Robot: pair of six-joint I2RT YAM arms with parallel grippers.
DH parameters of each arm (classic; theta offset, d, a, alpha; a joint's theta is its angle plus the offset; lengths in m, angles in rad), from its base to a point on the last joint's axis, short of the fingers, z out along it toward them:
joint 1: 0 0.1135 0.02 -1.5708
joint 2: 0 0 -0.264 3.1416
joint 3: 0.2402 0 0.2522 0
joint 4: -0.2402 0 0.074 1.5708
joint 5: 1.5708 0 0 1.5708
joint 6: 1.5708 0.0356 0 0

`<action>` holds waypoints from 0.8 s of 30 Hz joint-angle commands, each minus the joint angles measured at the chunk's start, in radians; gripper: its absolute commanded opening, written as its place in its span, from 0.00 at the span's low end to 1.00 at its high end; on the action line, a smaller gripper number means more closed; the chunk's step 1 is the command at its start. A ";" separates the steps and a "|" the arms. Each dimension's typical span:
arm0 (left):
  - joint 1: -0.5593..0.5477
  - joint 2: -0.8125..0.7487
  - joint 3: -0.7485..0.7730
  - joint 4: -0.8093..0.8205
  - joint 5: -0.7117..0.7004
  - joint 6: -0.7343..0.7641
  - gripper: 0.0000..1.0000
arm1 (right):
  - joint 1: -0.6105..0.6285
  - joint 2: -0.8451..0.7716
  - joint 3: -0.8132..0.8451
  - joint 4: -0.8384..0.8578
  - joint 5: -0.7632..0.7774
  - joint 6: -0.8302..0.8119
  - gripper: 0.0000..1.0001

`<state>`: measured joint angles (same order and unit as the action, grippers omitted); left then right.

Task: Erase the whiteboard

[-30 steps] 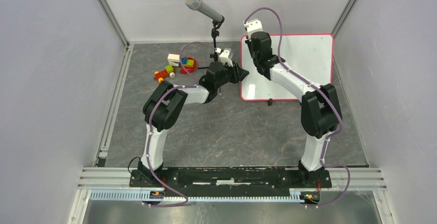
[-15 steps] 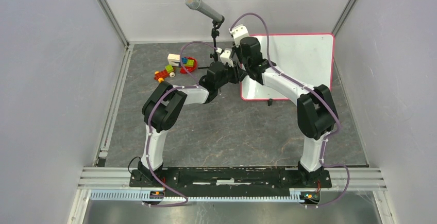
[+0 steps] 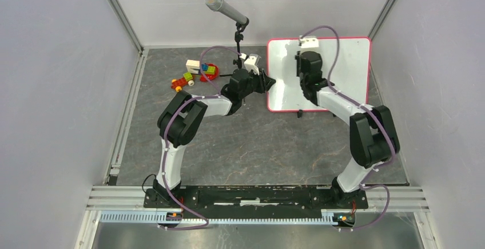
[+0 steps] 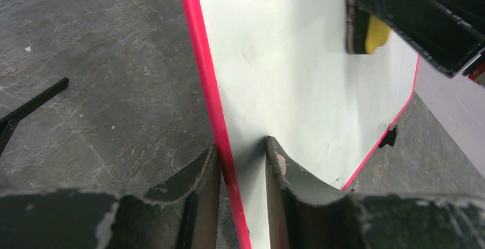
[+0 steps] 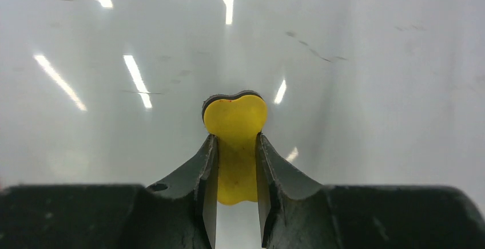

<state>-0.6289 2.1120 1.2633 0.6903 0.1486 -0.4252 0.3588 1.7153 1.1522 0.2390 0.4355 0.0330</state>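
Left gripper [image 4: 240,146]: clenched on the left edge of the whiteboard [image 4: 297,89]. One finger sits outside the pink-red frame, the other on the white face. Grip lies toward the near end of that edge. Left arm reaches in from the left, forearm low over the tabletop [image 3: 246,140], which is dark grey and stone-patterned.

Right gripper [image 5: 235,140]: grasping a yellow eraser [image 5: 235,117]. Both fingers press its narrow waist, and the lobed end juts past the fingertips. A thin black layer shows along the eraser's edge. In the left wrist view the eraser meets the board face. Overhead, the right wrist hangs over the board's upper middle, nearer the far edge than the near one.

Whiteboard: on the far right of the tabletop, its far edge close to the back wall and its right edge close to the side wall. Rounded corners, thin pink-red frame all round. Two small black foot clips poke out from the near edge. Surface mostly white and glossy with lamp reflections. A few faint grey streaks are visible in the right wrist view. The clamped edge is lifted off the tabletop.

Left of the board, well apart from it: a cluster of coloured toy blocks [image 3: 197,72] on the tabletop.

Farther back, between blocks and board: a microphone [image 3: 226,8] on a thin black stand [image 3: 239,48], head tilted up to the left.
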 commanded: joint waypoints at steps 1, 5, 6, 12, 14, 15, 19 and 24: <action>-0.006 -0.020 -0.018 -0.024 -0.079 0.112 0.02 | -0.072 -0.107 -0.102 0.038 0.107 0.105 0.24; -0.006 -0.044 -0.050 0.009 -0.082 0.104 0.09 | -0.077 -0.203 -0.180 0.044 0.111 0.086 0.25; -0.006 -0.058 -0.071 0.027 -0.085 0.099 0.16 | -0.076 -0.220 -0.196 0.038 0.095 0.083 0.25; -0.005 -0.186 -0.209 0.085 -0.111 0.121 0.58 | -0.047 -0.344 -0.263 -0.078 -0.003 0.056 0.25; -0.005 -0.244 -0.251 0.090 -0.125 0.142 0.62 | -0.008 -0.402 -0.329 -0.108 -0.010 0.051 0.25; -0.005 -0.278 -0.269 0.086 -0.133 0.152 0.64 | 0.020 -0.440 -0.387 -0.107 -0.012 0.049 0.25; -0.005 -0.423 -0.369 0.052 -0.180 0.159 0.68 | 0.106 -0.545 -0.511 -0.186 -0.139 0.086 0.26; -0.003 -0.695 -0.588 -0.037 -0.211 0.047 0.76 | 0.298 -0.627 -0.575 -0.301 -0.318 0.108 0.26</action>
<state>-0.6315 1.6146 0.8078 0.7082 -0.0002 -0.3286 0.5381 1.1557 0.6090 0.0345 0.2867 0.1116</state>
